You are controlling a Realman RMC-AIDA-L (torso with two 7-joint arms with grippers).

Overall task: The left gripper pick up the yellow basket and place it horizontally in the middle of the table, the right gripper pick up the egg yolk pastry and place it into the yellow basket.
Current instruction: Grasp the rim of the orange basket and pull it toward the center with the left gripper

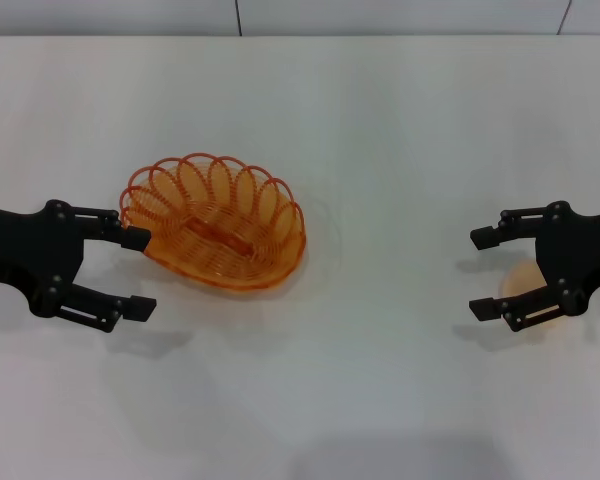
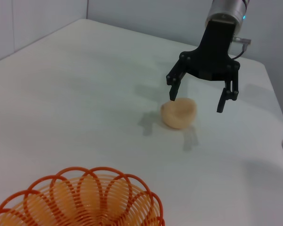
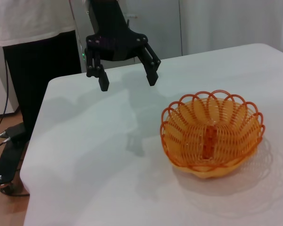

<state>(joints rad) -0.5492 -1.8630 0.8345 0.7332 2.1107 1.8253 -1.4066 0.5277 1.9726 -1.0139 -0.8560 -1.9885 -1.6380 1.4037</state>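
The yellow basket stands upright and empty on the white table, a little left of the middle. It also shows in the right wrist view and the left wrist view. My left gripper is open and empty, raised just off the basket's left end; the right wrist view shows the left gripper apart from the basket. My right gripper is open and hovers over the egg yolk pastry, which lies on the table partly hidden under it. The left wrist view shows the right gripper with its jaws spread above the pastry.
A person in dark trousers stands beyond the table's left edge. A white wall runs along the table's far edge. A black bracket with a cable lies on the floor beside the table.
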